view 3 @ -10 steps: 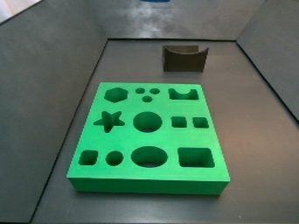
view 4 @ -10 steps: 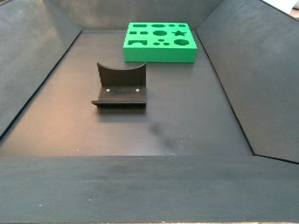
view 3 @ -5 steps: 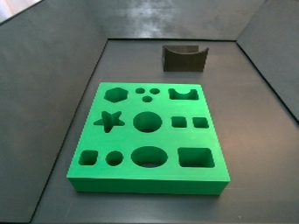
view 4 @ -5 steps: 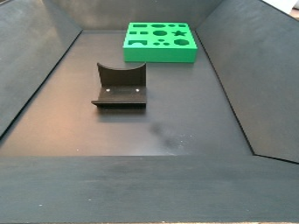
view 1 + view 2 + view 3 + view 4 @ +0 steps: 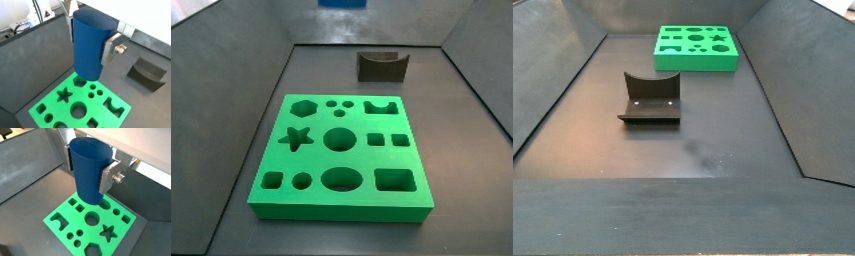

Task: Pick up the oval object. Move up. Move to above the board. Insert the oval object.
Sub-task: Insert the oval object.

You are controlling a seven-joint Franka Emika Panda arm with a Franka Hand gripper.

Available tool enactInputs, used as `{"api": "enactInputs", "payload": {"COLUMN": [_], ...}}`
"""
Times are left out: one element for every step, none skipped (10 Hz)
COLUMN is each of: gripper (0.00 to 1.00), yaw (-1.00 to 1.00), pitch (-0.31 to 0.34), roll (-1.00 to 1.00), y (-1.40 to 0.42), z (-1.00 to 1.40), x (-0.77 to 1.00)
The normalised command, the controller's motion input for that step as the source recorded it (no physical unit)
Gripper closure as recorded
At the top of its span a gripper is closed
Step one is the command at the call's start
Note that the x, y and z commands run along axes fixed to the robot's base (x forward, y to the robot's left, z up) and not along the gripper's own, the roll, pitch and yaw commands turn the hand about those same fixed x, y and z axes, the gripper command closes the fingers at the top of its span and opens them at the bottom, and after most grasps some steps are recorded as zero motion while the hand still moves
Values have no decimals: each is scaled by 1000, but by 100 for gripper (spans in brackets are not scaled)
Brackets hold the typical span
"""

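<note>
In both wrist views the gripper (image 5: 91, 40) has its jaws clamped on the oval object (image 5: 90, 47), a smooth blue peg standing upright between the silver finger plates (image 5: 109, 175), its lower end hanging free below them. Well beneath the jaws lies the board (image 5: 59, 217), a bright green slab on the dark floor with star, hexagon, round and square cut-outs. The fixture (image 5: 148, 74) sits off to one side of the jaws, apart from the board; in both side views the arm is out of sight.
</note>
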Motion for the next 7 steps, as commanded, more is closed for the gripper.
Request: {"api": "enactInputs", "payload": {"gripper": [100,100,100,100,100,100,100], "yaw": [0,0,0,-74,-97,-97,-91], "pitch": [-154,-131,-120,-94,-20,0,0], "roll": [110,160,200,196,219,247,266], "y": [-374,-437,-463,-431,-417,-414,-431], "z": [-426,-406,-374,-334,-297,-314,-340], "x": [0,23,49,89,237,226,254]}}
